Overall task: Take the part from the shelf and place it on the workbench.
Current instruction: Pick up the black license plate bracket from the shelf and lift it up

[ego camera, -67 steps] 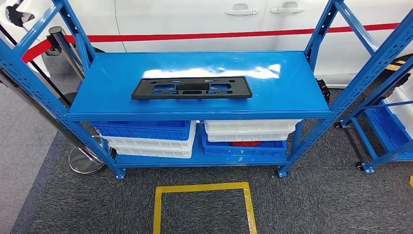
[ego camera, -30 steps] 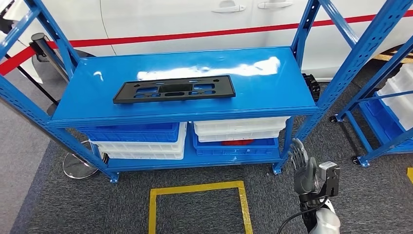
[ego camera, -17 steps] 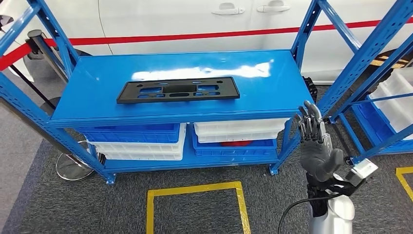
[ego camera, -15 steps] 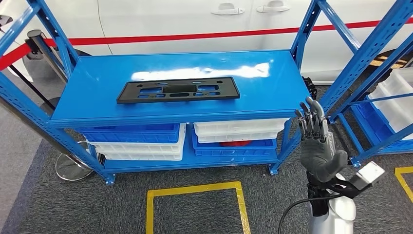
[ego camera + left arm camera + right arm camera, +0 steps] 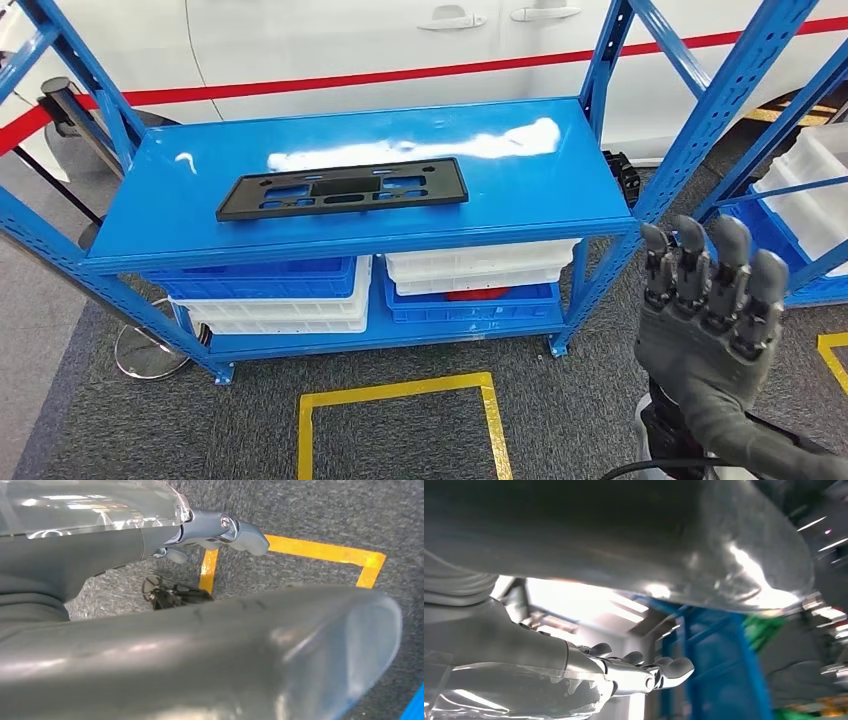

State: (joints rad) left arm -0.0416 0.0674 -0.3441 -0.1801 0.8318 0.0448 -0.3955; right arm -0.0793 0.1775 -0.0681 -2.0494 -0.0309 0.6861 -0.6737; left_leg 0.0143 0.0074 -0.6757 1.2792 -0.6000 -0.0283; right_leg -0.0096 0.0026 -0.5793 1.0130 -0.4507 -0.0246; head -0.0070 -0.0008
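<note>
The part (image 5: pixel 343 188), a flat black rectangular plate with several cutouts, lies on the top level of the blue shelf (image 5: pixel 520 190), left of its middle. My right hand (image 5: pixel 710 310) is raised at the lower right, in front of the shelf's right post and well clear of the part. Its fingers point up and apart, and it holds nothing. In the right wrist view the same hand (image 5: pixel 624 672) has its fingers stretched out against blue racking. My left hand (image 5: pixel 220 530) hangs over the grey carpet, fingers extended and holding nothing.
White and blue bins (image 5: pixel 480 270) fill the shelf's lower level. A yellow tape square (image 5: pixel 400 420) marks the carpet in front. A white car (image 5: pixel 400 40) stands behind, a stanchion base (image 5: pixel 150 350) at the left, and a second blue rack with white bins (image 5: pixel 805 200) at the right.
My right hand has risen from low at the right and come closer to the camera, now larger in view. The whole picture has shifted a little; the part lies where it was.
</note>
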